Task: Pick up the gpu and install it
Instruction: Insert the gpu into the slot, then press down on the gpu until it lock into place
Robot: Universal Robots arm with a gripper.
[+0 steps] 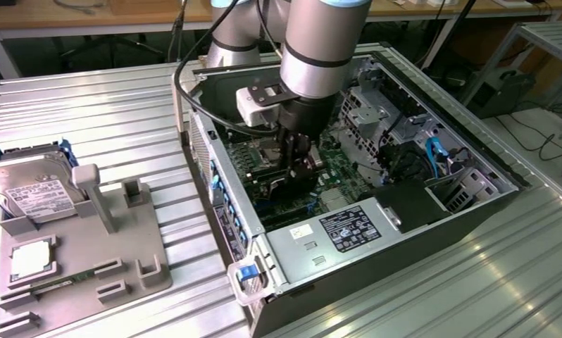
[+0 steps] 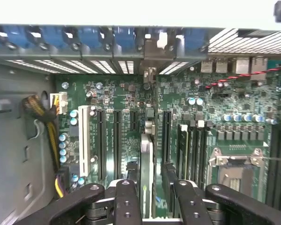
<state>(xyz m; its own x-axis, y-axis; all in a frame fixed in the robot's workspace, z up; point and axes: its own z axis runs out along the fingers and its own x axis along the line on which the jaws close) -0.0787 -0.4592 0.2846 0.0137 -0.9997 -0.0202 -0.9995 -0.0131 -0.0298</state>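
Note:
The gpu [image 2: 146, 152] shows edge-on in the wrist view as a thin pale strip standing over the green motherboard [image 2: 119, 96], between two long black slots [image 2: 117, 140]. It runs toward the case's rear wall, where a metal bracket [image 2: 150, 47] sits among the blue latches. My gripper [image 2: 149, 178] is part open around the gpu, one black finger [image 2: 126, 197] on each side. In the exterior view, the gripper [image 1: 302, 167] reaches down into the open computer case [image 1: 291, 243], low over the board. Whether the card sits in a slot I cannot tell.
A white slot [image 2: 83, 140], yellow cables [image 2: 42, 110] and the processor socket [image 2: 236, 164] surround the card. The power supply [image 1: 342, 231] fills the case's near end. On the exterior view's left, a grey fixture [image 1: 121, 246] holds a hard drive [image 1: 27, 191] and a chip [image 1: 32, 257].

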